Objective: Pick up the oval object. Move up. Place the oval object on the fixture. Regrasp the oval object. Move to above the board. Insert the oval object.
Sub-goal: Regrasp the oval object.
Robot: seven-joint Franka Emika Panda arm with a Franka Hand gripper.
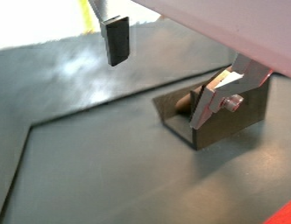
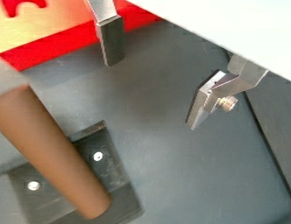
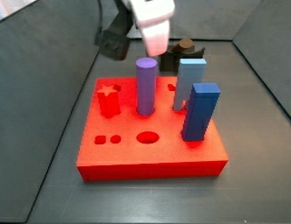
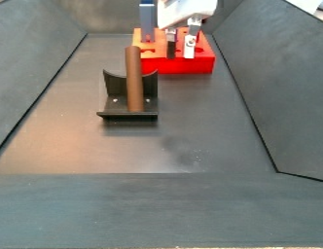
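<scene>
Presently the oval object (image 4: 131, 74) is seen leaning at a slant against the fixture (image 4: 126, 102), on the dark floor, well apart from the board (image 4: 181, 58). Its brown rod is also caught in a wrist view (image 2: 52, 154), leaning on the fixture's base plate (image 2: 78, 184). The gripper (image 4: 173, 37) is held above, between fixture and board; its fingers (image 2: 110, 39) are spread apart, nothing gripped. On the board (image 3: 148, 149) a purple peg (image 3: 145, 86) and blue pegs (image 3: 201, 111) are noted upright.
</scene>
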